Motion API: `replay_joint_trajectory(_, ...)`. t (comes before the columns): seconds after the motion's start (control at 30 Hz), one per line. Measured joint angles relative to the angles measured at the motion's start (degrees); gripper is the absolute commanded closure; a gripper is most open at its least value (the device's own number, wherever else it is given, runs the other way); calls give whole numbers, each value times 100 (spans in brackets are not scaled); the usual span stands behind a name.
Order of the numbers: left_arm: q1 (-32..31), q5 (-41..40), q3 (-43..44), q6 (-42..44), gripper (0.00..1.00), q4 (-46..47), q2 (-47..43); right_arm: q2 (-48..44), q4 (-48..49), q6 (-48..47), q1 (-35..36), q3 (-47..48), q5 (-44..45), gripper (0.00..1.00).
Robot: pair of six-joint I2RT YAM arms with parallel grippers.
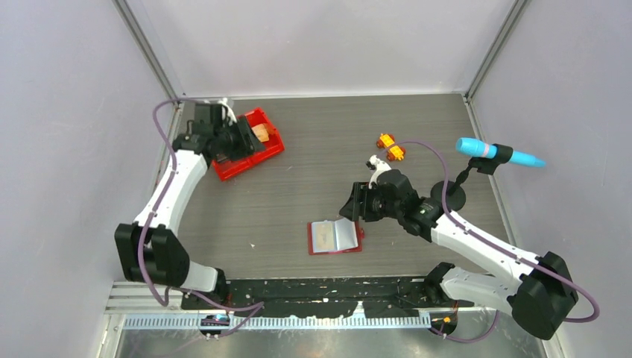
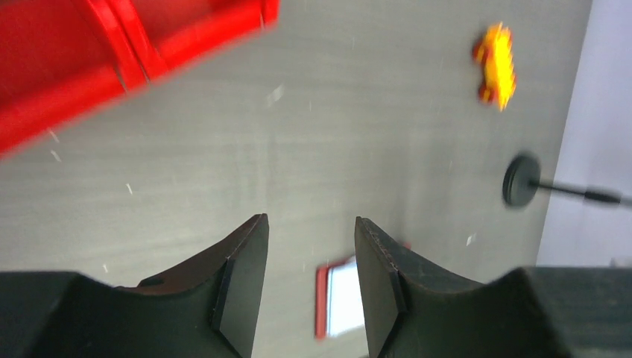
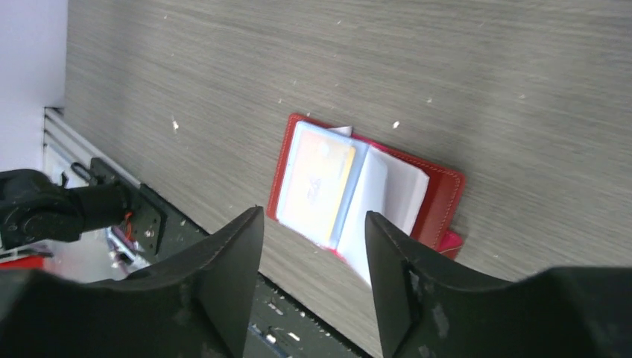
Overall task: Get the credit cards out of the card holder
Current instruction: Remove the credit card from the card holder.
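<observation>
We see the holder (image 3: 358,190) lying open on the table (image 1: 313,179), near the front edge, a yellow card (image 3: 317,179) in its left sleeve. The right gripper (image 3: 313,291) hangs above it, jaws parted, grasping nothing. The left gripper (image 2: 309,287) is also parted and bare, above the table beside the red bin (image 1: 250,145). A card-like piece (image 1: 260,133) lies in the bin. A yellow toy (image 1: 390,146) sits well behind the holder.
</observation>
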Motion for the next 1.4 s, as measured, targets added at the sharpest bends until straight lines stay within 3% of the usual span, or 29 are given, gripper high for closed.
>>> replay_joint_trajectory(0.07, -210, 173, -647, 48, 52, -46, -382, 79, 42, 125, 4, 0, -166, 45)
replay_joint_trajectory(0.17, -555, 319, -1366, 144, 51, -179, -820, 192, 101, 328, 81, 0, -273, 33)
replay_joint_trajectory(0.3, -859, 603, -2013, 295, 50, -282, -1504, 304, 66, 483, 323, 44, -227, 29)
replay_joint_trajectory(0.7, -861, 848, -2723, 866, 48, -719, -3193, 1119, -238, 820, 1165, 684, 651, 20)
replay_joint_trajectory(1.17, -879, 1003, -2874, 992, 49, -822, -3270, 2540, -866, 1080, 1694, 1368, 1659, 8)
replay_joint_trajectory(1.4, -894, 1025, -2874, 997, 49, -826, -3206, 3241, -968, 1143, 1941, 1716, 2011, 9)
